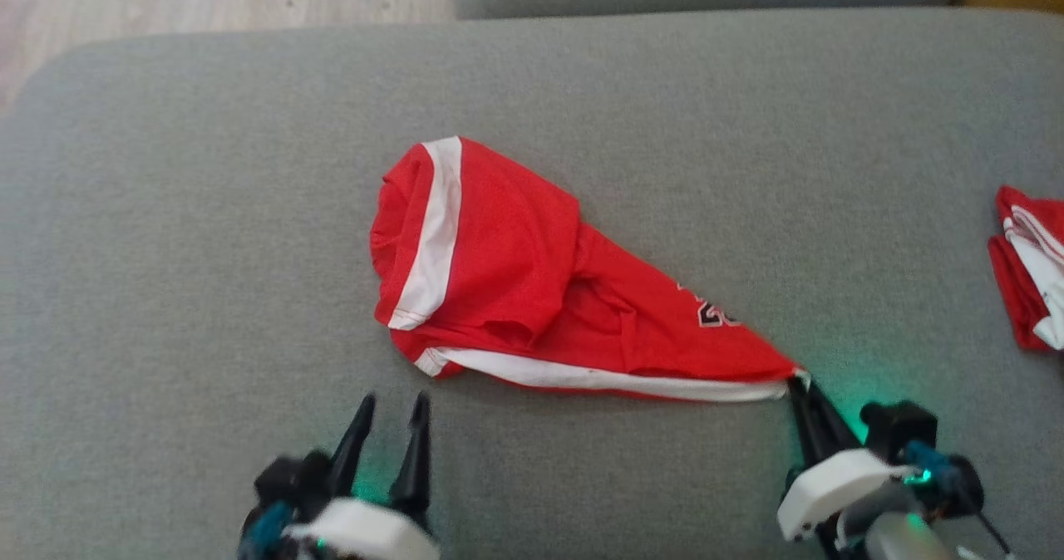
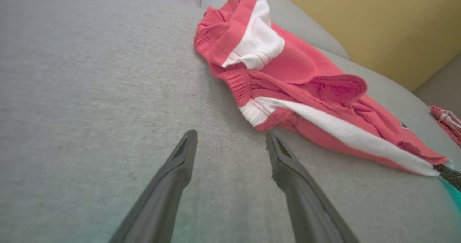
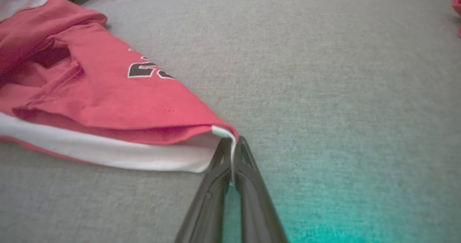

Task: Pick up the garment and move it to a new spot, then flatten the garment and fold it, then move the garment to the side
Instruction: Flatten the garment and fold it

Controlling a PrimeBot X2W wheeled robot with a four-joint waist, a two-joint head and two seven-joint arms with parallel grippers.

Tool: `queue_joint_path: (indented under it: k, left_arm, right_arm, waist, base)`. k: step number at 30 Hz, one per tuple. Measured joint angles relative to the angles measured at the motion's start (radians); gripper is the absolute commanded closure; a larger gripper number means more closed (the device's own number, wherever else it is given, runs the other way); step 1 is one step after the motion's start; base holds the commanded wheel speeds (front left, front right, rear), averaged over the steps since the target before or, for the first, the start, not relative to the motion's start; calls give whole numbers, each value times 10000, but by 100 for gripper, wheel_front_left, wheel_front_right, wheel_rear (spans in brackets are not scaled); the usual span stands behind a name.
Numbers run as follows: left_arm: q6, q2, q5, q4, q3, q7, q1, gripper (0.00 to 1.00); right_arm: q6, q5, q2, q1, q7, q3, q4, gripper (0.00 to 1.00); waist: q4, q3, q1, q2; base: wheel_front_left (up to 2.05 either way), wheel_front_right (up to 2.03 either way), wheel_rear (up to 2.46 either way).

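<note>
A grey sofa cushion [image 1: 166,211] carries everything. The right tool [image 1: 800,384] [image 3: 232,145] pinches a hem corner of the red-and-white shorts [image 1: 515,269] [image 2: 306,91] [image 3: 90,91], which lie crumpled mid-cushion. The left tool [image 1: 391,406] [image 2: 230,138], spread wide and empty, sits just beside the shorts. Another red garment [image 1: 1031,269] lies well apart from the shorts.
</note>
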Motion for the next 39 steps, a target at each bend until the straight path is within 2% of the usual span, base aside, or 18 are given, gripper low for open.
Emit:
queue_joint_path:
  k: [10,21,22,23,24,25,30,33,36,39]
  left_arm:
    - [4,77,-2299,798,-1850,-13,-1526,0]
    - [10,472,-3237,240,-2456,-75,-1716,2]
    - [12,504,-3279,219,-2525,-75,-1712,26]
    - [10,554,-3319,203,-2650,-73,-1712,57]
    - [10,623,-3323,171,-2830,-73,-1710,76]
    - [10,660,-3363,132,-2934,-69,-1698,100]
    - [4,848,-3440,-347,-3032,-29,-1702,100]
    - [0,848,-3037,-754,-2447,12,-1681,100]
    - [0,1041,-2587,-1383,-2046,13,-1684,100]
    - [-71,1653,-2194,-1902,-2019,13,-1715,100]
  right_arm:
    - [0,-253,-35,-563,-2,-234,-309,100]
    - [0,-251,-29,-625,-79,-284,-458,100]
    - [0,-251,-29,-625,-79,-282,-451,100]
    - [0,-251,-29,-626,-79,-282,-441,100]
    - [0,-251,-29,-626,-79,-280,-437,100]
    - [0,-247,-29,-627,-79,-280,-435,100]
    - [0,-98,-29,-628,-73,-282,-495,100]
    - [0,393,-23,-623,29,-307,-616,100]
    - [-2,1630,-25,-635,29,-44,-1124,100]
    - [-2,3609,-12,-761,29,485,-1402,100]
  waist:
    - [-418,717,1,0]
    - [-455,978,0,0]
    - [-446,971,0,0]
    - [-439,963,0,0]
    - [-434,957,0,0]
    - [-428,952,0,0]
    - [-370,879,2,0]
    - [-337,641,1,0]
    - [-276,299,1,0]
    - [-244,-137,0,0]
  base:
    - [0,0,0]
    - [0,0,0]
    - [0,0,0]
    - [0,0,0]
    - [0,0,0]
    - [0,0,0]
    - [0,0,0]
    - [0,0,0]
    - [0,0,0]
    - [0,0,0]
